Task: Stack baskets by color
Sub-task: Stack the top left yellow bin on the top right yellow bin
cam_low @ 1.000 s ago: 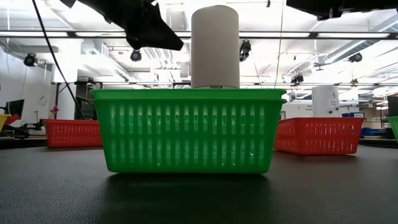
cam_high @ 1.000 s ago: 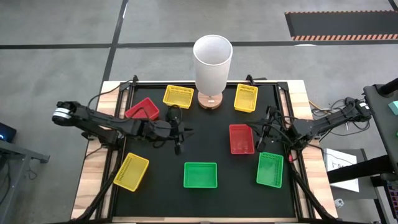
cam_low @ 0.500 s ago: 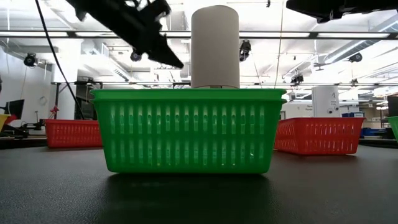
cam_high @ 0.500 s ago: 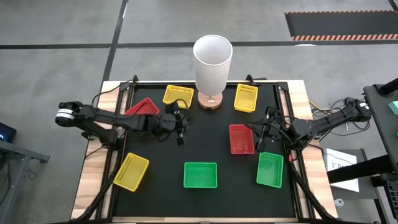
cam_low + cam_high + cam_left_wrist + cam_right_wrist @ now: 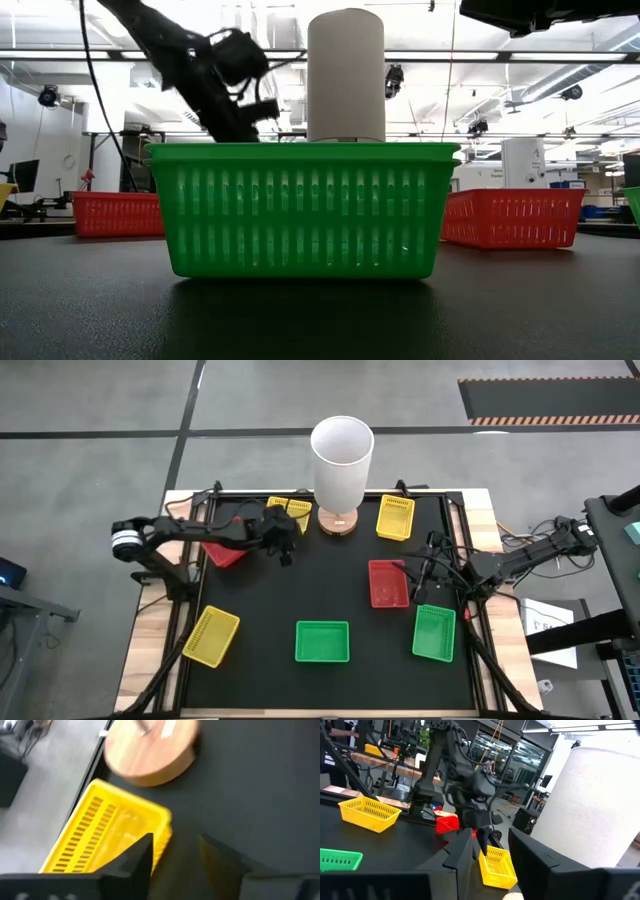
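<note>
My left gripper (image 5: 283,538) hovers open over the yellow basket (image 5: 291,509) at the far edge, next to the white cylinder's wooden base (image 5: 150,750). In the left wrist view its fingers stand on either side of that basket's end wall (image 5: 164,832), and no touch shows. My right gripper (image 5: 420,575) waits open and off the mat beside the red basket (image 5: 388,582). Another red basket (image 5: 222,552) lies partly under my left arm. Two more yellow baskets (image 5: 395,517) (image 5: 211,636) and two green baskets (image 5: 322,641) (image 5: 433,632) sit flat on the black mat.
The tall white cylinder (image 5: 342,460) on its round wooden base stands at the far middle, close to the yellow basket. The mat's middle (image 5: 320,575) is bare. Wooden table edges and cables run along both sides.
My left gripper has swung from the middle of the mat toward the table's far edge and sunk, ending over the yellow basket beside the cylinder. My right arm has kept still.
</note>
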You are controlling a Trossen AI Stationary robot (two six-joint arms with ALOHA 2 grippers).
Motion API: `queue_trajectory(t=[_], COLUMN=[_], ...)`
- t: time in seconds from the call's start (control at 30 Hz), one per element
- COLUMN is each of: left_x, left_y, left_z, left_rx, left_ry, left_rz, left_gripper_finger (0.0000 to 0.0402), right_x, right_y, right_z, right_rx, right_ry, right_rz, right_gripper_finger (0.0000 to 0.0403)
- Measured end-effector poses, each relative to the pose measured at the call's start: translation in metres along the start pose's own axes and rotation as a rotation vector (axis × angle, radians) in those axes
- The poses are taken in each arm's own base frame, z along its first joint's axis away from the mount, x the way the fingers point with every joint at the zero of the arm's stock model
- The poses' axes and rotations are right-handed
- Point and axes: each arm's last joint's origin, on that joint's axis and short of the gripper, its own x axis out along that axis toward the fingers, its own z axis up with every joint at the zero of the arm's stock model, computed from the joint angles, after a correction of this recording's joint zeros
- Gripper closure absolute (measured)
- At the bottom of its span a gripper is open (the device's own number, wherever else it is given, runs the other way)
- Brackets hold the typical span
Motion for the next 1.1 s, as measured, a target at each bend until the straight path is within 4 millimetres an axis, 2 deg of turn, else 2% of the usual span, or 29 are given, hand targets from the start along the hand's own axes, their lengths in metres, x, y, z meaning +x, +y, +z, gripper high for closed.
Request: queue_trajectory(t=[0.13,0.33,0.67,0.97,1.1], left_x=[0.016,0.035,0.039,0.058,0.06], left_y=[0.005,0.0,0.0,-0.005,-0.006], left_z=[-0.006,-0.008,-0.004,-0.004,-0.006], left_rx=[0.03,0.083,0.063,0.042,0.042], left_ry=[0.04,0.03,-0.005,-0.045,-0.035], left_rz=[0.014,0.013,0.033,0.05,0.049], left_gripper_finger=[0.0231,0.0228,0.0228,0.0229,0.0246], right_x=[0.0,0.0,0.0,0.0,0.0], right_y=[0.0,-0.001,-0.001,-0.001,0.0], right_z=[0.0,-0.001,0.0,0.0,-0.001], right_rx=[-0.004,-0.012,-0.011,-0.011,-0.013], right_ry=[0.003,0.013,0.012,0.012,0.013], right_rz=[-0.006,-0.021,-0.021,-0.021,-0.021], right_gripper_finger=[0.0269,0.0262,0.0261,0.0261,0.0261])
